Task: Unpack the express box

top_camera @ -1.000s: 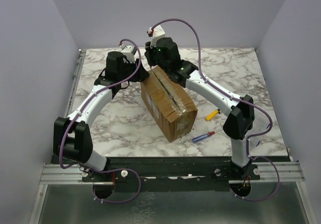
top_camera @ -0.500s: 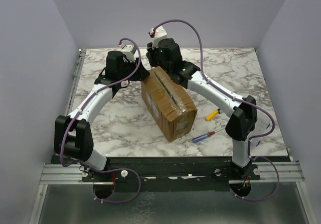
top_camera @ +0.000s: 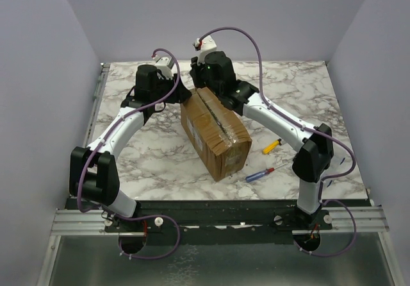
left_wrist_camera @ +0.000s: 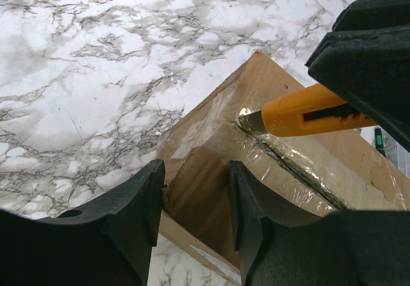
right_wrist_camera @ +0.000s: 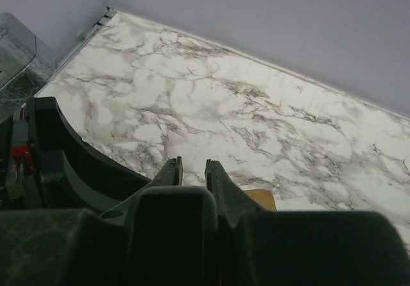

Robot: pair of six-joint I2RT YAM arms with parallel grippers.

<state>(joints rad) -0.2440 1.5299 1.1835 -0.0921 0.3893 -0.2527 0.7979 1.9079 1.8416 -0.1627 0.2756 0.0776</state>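
Near the bench's (top_camera: pixel 147 154) front right edge we see a screwdriver (top_camera: pixel 259 174); mid-bench lies the express box (top_camera: pixel 214 132). At its far end the right gripper (right_wrist_camera: pixel 191 168) clamps a yellow utility knife (left_wrist_camera: pixel 301 109), blade on the seam; whether the left gripper's (left_wrist_camera: pixel 195 178) straddling jaws squeeze we cannot tell

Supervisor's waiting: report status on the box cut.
Left gripper astride box corner, grip unclear. Right gripper holds knife, blade at taped seam. Screwdriver lies aside.
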